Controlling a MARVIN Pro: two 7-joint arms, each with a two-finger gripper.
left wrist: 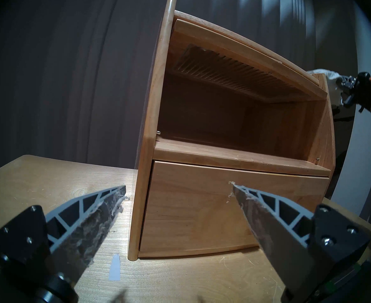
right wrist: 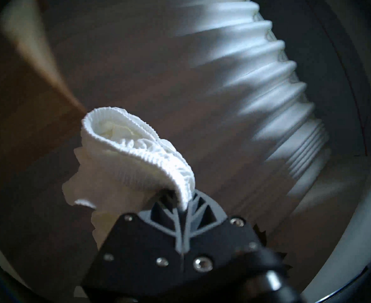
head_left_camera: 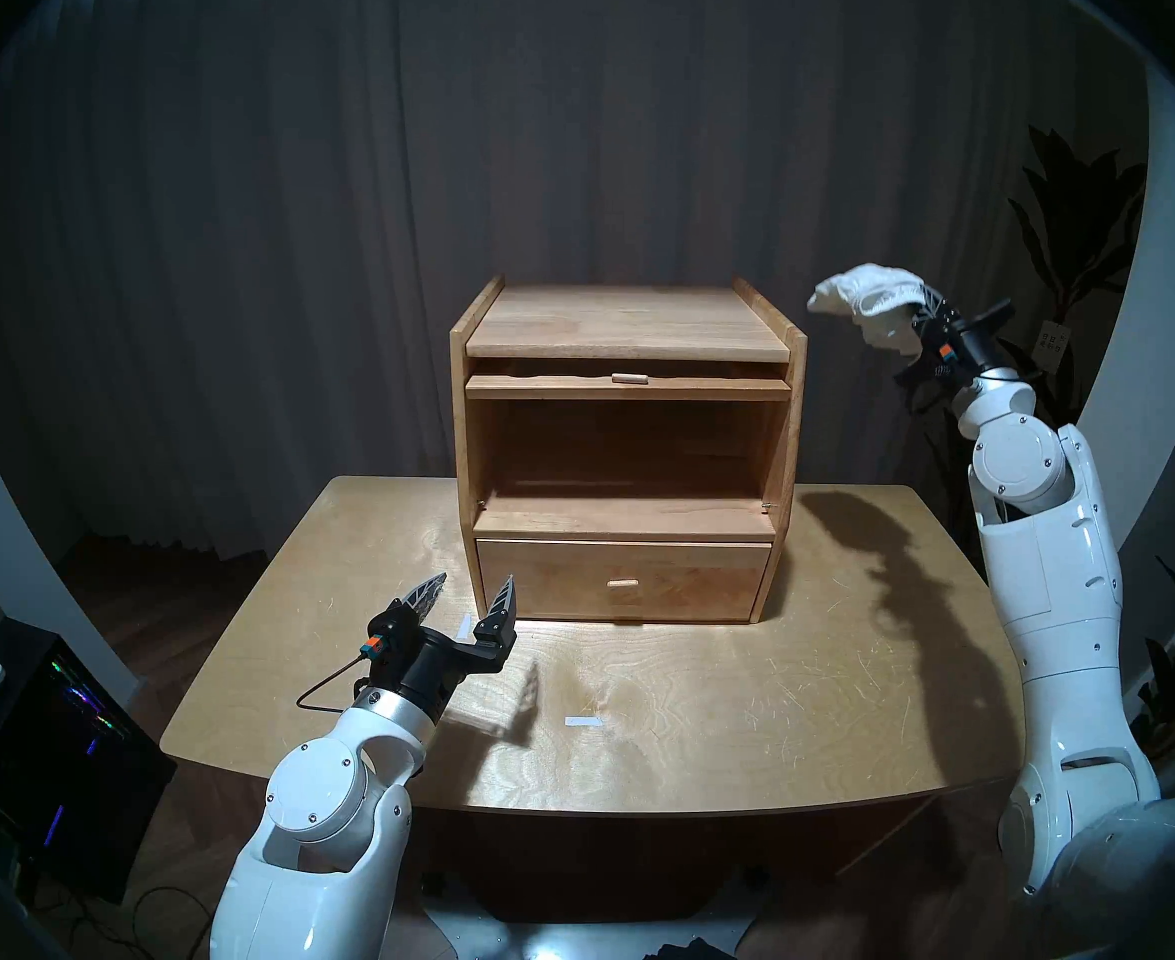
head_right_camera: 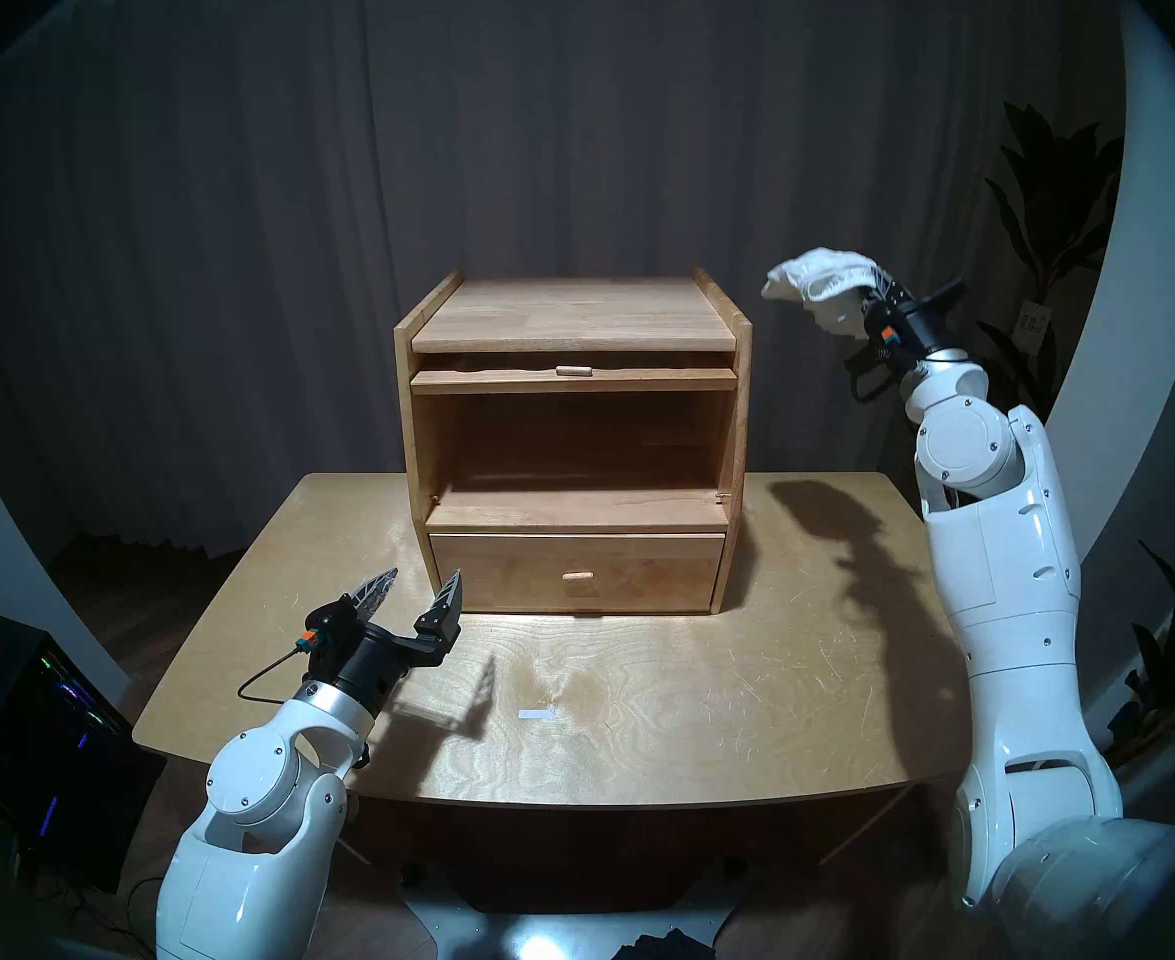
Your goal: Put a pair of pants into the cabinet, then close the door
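The light-wood cabinet (head_left_camera: pixel 779 453) stands at the back middle of the table (head_left_camera: pixel 709 716). Its large compartment is open and empty. The door (head_left_camera: pixel 630 388) is flipped up and lies flat under the top, knob facing forward; its ribbed glass shows in the left wrist view (left wrist: pixel 224 75). My right gripper (head_left_camera: pixel 917 307) is shut on the white pair of pants (head_left_camera: pixel 862 297) and holds it high, to the right of the cabinet's top; the pants also show in the right wrist view (right wrist: pixel 132 160). My left gripper (head_left_camera: pixel 474 591) is open and empty, low by the cabinet's lower left corner.
The drawer (head_left_camera: pixel 695 581) under the compartment is shut. Two small white tape marks (head_left_camera: pixel 583 722) lie on the table. A computer case (head_left_camera: pixel 51 751) stands on the floor at the left, a plant (head_left_camera: pixel 1083 245) at the right, and a dark curtain behind.
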